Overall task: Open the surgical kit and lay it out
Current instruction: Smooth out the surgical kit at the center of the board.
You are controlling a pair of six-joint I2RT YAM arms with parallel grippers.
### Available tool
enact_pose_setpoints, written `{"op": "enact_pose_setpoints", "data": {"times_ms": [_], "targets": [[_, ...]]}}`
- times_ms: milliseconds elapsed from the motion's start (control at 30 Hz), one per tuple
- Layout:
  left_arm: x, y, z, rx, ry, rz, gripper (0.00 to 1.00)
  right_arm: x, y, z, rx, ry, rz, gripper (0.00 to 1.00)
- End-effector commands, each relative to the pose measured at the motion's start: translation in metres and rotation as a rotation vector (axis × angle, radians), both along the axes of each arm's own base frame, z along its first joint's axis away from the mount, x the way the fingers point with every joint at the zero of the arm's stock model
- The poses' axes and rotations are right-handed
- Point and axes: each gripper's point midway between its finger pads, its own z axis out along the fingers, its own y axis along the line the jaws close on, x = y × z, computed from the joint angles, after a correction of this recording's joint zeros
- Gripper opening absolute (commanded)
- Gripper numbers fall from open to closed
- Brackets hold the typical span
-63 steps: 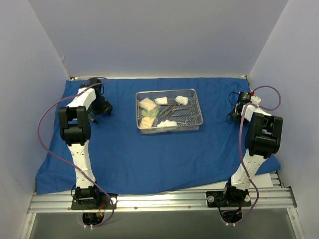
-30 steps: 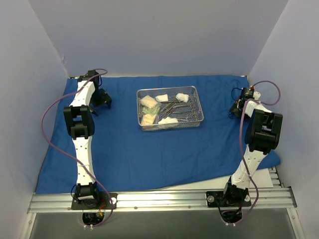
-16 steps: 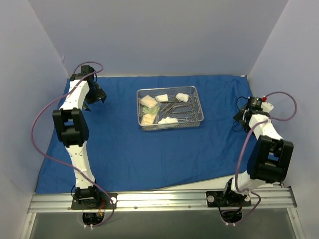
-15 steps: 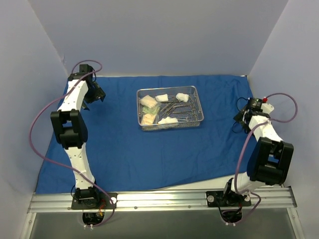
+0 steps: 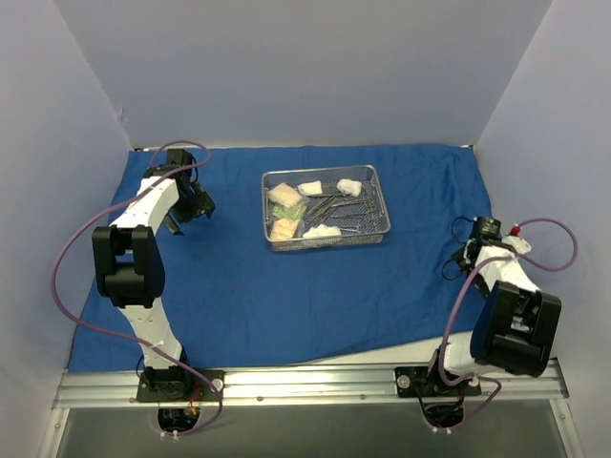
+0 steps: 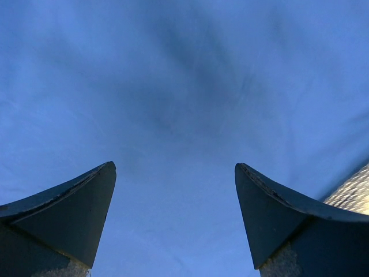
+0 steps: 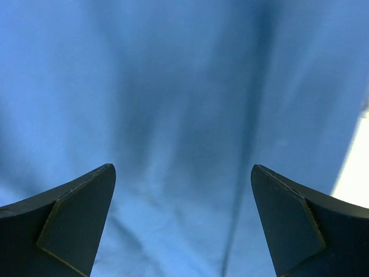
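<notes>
1. The left gripper (image 5: 193,204) hangs over the left part of the blue cloth (image 5: 286,296), well apart from the tray. In the left wrist view its jaws (image 6: 176,167) stand spread wide with only wrinkled cloth (image 6: 184,86) between and below them, pinching nothing.
2. The blue cloth lies opened out flat across the table, reaching the back wall and both side walls, with its near edge just short of the rail at the arms' bases.
3. The wire-mesh tray (image 5: 329,241) sits on the cloth at centre back, between the 2 arms.
4. Inside the tray lie white gauze pads (image 5: 321,232), yellowish packets (image 5: 282,197) along its left side, and dark steel instruments (image 5: 334,205) in the middle, too small to tell apart.
5. The right gripper (image 5: 466,256) is low over the cloth's right part, near its edge. In the right wrist view its jaws (image 7: 181,167) are spread wide, nothing between them but folded blue cloth (image 7: 173,86).
</notes>
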Motion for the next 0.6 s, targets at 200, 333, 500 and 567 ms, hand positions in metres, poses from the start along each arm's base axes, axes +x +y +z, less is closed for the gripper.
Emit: {"op": "enact_pose_setpoints", "data": {"times_ms": [200,333,500,567], "targets": [[0.005,-0.005,0.003,-0.026,-0.048,0.009,0.94,-0.064,-0.024,-0.009,0.001,0.118,-0.275,1.00],[0.001,-0.010,0.012,-0.048,-0.055,0.005,0.94,-0.082,-0.036,-0.009,-0.065,0.241,-0.354,1.00],[-0.001,-0.020,0.024,-0.106,-0.085,-0.003,0.94,-0.107,-0.042,-0.007,-0.138,0.431,-0.461,1.00],[0.004,-0.024,0.032,-0.128,-0.108,-0.005,0.94,-0.125,-0.044,-0.007,-0.188,0.529,-0.535,1.00]]}}
